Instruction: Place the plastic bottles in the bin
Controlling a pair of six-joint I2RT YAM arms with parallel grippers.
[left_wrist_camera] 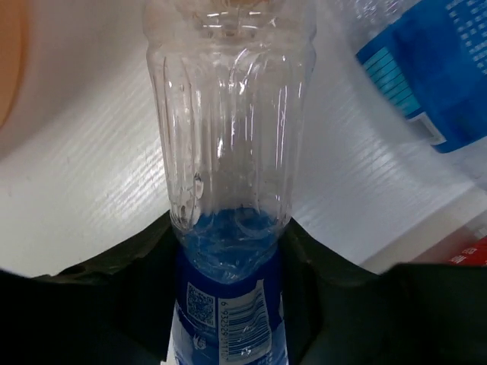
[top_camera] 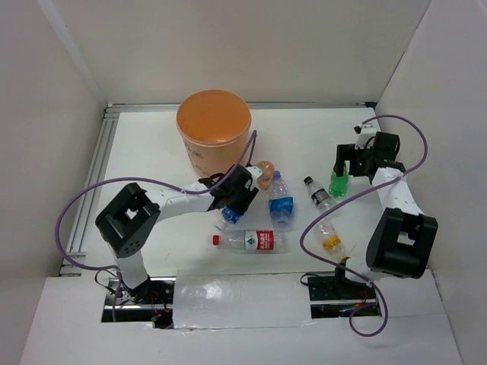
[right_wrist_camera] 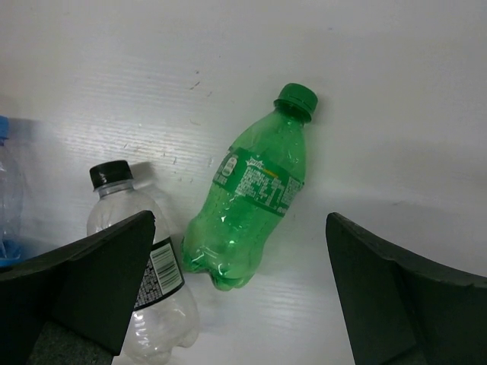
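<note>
My left gripper is closing on a clear bottle with a blue label, just in front of the orange bin. On the table lie an orange bottle, a blue-labelled bottle, a red-white labelled bottle, a black-capped bottle, a yellow-labelled bottle and a green bottle. My right gripper is open above the green bottle, with the black-capped bottle beside its left finger.
White walls enclose the table on three sides. An aluminium rail runs along the left edge. Purple cables loop over both arms. The bin's rim shows at the left of the left wrist view.
</note>
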